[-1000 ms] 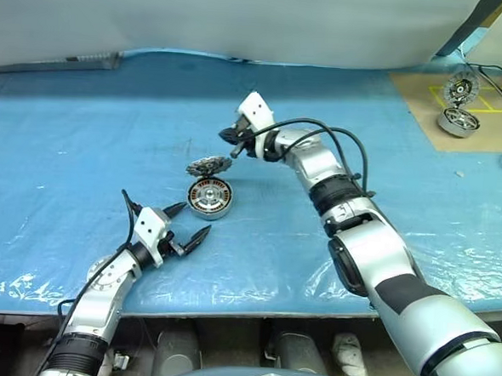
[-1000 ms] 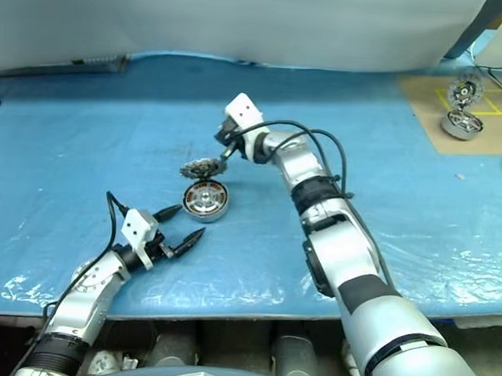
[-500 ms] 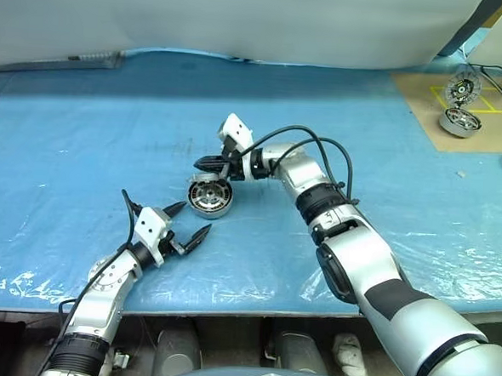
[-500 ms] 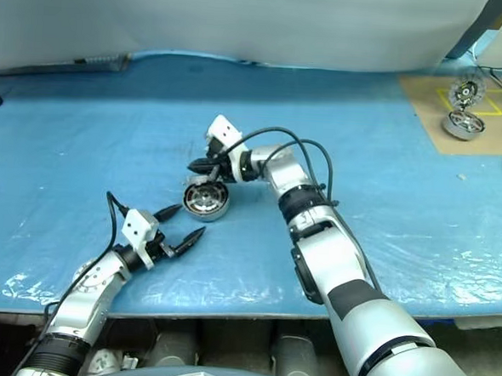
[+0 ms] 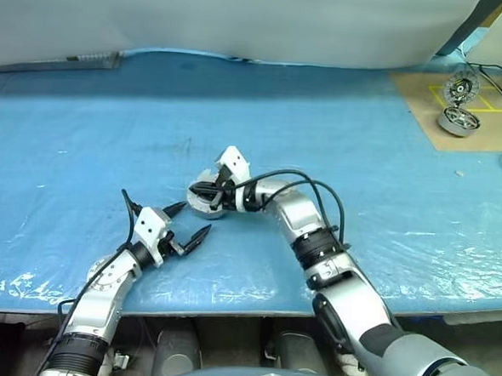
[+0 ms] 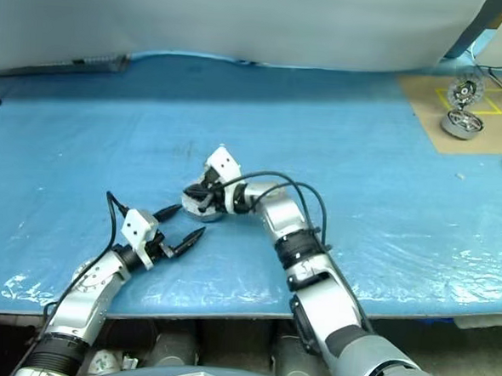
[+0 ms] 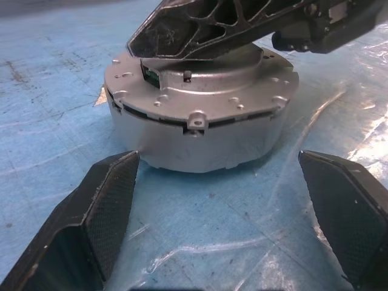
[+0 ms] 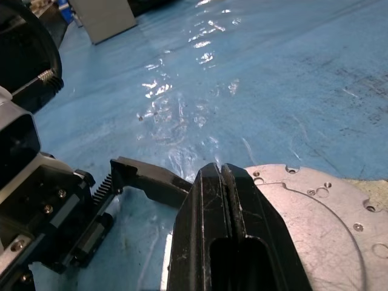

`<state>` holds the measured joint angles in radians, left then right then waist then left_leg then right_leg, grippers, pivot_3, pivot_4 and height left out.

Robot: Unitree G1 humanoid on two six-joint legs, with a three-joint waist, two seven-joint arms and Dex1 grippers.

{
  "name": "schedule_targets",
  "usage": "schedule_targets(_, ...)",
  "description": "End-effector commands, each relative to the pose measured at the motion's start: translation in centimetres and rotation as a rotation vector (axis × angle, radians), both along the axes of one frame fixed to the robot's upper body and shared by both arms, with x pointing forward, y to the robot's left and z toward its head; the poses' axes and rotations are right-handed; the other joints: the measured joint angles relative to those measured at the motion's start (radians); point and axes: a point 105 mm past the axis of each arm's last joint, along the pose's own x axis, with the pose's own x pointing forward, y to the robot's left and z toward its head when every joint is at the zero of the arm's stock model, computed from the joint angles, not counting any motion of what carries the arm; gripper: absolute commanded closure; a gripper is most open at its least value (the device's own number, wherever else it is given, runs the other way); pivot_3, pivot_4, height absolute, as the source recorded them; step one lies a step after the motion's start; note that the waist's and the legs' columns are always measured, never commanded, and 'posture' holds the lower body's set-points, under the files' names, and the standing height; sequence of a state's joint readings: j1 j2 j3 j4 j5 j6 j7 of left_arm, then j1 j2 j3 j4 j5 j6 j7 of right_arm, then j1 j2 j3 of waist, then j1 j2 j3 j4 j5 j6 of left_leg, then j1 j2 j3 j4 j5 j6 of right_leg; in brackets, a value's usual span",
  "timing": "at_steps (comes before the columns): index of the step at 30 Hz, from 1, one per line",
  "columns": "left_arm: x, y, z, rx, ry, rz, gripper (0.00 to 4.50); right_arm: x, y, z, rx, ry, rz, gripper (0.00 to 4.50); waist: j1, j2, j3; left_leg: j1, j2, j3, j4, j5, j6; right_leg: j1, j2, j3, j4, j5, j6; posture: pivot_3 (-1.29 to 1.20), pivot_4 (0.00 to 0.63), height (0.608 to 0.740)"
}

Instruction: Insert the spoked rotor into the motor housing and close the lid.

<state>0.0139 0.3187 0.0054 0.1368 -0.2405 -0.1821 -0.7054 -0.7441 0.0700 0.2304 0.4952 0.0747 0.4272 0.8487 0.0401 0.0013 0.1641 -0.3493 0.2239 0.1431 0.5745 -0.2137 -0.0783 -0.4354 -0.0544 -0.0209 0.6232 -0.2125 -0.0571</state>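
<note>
Lid [image 7: 200, 85]: was tilted up a second ago; now lies flat on the motor housing [image 7: 200, 136], pressed there by the right gripper [image 8: 225, 182].
Right jaws: fully together, holding nothing.
Left gripper [image 5: 187, 222]: unmoved, jaws wide apart, empty, just beside the housing.
Housing location: mid-bench [image 5: 84, 135].
Task status: closure appears nearly complete; rotor hidden.

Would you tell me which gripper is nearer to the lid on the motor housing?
Right. The right gripper, fingers shut, rests on top of the lid; the left gripper sits open on the near side, apart from it.
</note>
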Motion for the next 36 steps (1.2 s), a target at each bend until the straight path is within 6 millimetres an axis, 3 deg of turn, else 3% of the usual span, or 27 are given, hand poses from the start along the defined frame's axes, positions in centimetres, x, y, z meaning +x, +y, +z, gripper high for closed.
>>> schedule_targets(1, -0.1, -0.1, 1.2, -0.005, -0.037, -0.012, 0.0, -0.5, 0.4, 0.3, 0.022, -0.012, -0.023, 4.49, 0.0, 0.0, 0.0, 0.0, 0.0, 0.0, 0.0, 0.0, 0.0, 0.0, 0.0, 0.0, 0.0, 0.0, 0.0, 0.0, 0.15, 0.74)
schedule_targets(4, -0.1, -0.3, 1.5, -0.008, -0.04, -0.013, 0.0, -0.6, 0.2, 0.1, 0.021, -0.018, -0.059, 4.49, 0.0, 0.0, 0.0, 0.0, 0.0, 0.0, 0.0, 0.0, 0.0, 0.0, 0.0, 0.0, 0.0, 0.0, 0.0, 0.0, 0.15, 0.74)
schedule_targets(12, -0.1, -0.7, 2.2, -0.01, -0.043, -0.014, 0.0, -2.2, -0.4, 7.0, 0.161, -0.132, -0.07, 4.49, 0.001, 0.0, 0.0, 0.0, 0.0, 0.0, -0.002, 0.0, 0.0, 0.0, 0.0, 0.0, -0.001, 0.0, 0.001, 0.0, 0.15, 0.74)
schedule_targets(16, -0.2, -1.0, 2.6, -0.007, -0.041, -0.021, 0.0, -2.0, -1.1, 6.6, 0.037, -0.176, -0.129, 4.49, 0.003, 0.0, 0.0, 0.001, -0.001, 0.0, -0.003, 0.0, -0.001, 0.001, 0.0, 0.0, -0.003, 0.0, 0.001, 0.0, 0.15, 0.74)
schedule_targets(20, 0.0, -1.2, 2.8, -0.003, -0.041, -0.025, 0.0, -2.3, -1.3, 6.2, -0.004, -0.173, -0.116, 3.67, 0.002, 0.0, 0.0, 0.001, -0.001, 0.0, -0.003, 0.0, -0.001, 0.001, 0.0, 0.001, -0.003, 0.0, 0.002, 0.0, 0.15, 0.74)
schedule_targets(31, 0.1, -1.0, 2.4, 0.001, -0.038, -0.018, 0.0, -1.3, -2.2, 3.3, -0.11, -0.16, -0.129, 0.02, 0.002, 0.0, 0.0, 0.0, -0.001, 0.0, -0.003, 0.0, -0.001, 0.001, 0.0, 0.001, -0.003, 0.0, 0.002, 0.0, 0.15, 0.74)
schedule_targets(36, -0.2, -0.8, 2.2, 0.001, -0.038, -0.016, 0.0, -0.7, -2.8, 1.7, -0.159, -0.183, -0.154, 0.02, 0.002, 0.0, 0.0, 0.0, -0.001, 0.0, -0.003, 0.0, -0.001, 0.001, 0.0, 0.001, -0.003, 0.0, 0.002, 0.0, 0.15, 0.74)
